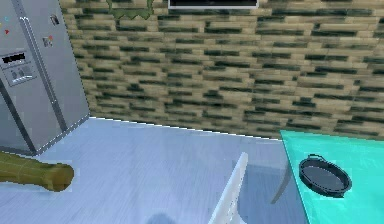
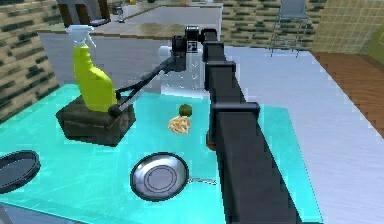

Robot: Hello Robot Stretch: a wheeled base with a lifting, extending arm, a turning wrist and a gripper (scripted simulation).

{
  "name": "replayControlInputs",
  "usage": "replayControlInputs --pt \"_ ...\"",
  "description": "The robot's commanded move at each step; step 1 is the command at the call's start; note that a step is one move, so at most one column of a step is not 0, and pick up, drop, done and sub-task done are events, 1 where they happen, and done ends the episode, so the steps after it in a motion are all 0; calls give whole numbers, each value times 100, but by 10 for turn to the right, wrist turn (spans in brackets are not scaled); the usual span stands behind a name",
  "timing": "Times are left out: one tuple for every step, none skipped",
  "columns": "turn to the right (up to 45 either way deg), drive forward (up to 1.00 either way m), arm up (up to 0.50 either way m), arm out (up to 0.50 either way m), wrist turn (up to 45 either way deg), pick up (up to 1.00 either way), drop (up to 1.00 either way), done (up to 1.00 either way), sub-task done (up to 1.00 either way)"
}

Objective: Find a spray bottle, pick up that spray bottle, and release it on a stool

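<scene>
A yellow spray bottle (image 2: 91,74) with a white trigger head stands upright on a dark box (image 2: 95,121) at the left of the turquoise table (image 2: 280,150) in the arm side view. The dark arm (image 2: 235,130) reaches up over the table. Its gripper (image 2: 122,97) stretches down-left from its dark body, and the fingers end right by the bottle's base and the box top. I cannot tell whether the gripper holds anything.
On the table lie a metal frying pan, a dark pan (image 2: 14,170) and a small brown-green lump (image 2: 182,122). A counter (image 2: 150,25) and chair (image 2: 291,20) stand beyond. The forward view has a grey fridge (image 1: 30,70), brick wall (image 1: 230,70), white chair (image 1: 236,190) and black pan (image 1: 325,177).
</scene>
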Motion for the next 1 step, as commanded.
replayControlInputs --pt "0 0 0 0 -210 0 0 0 0"
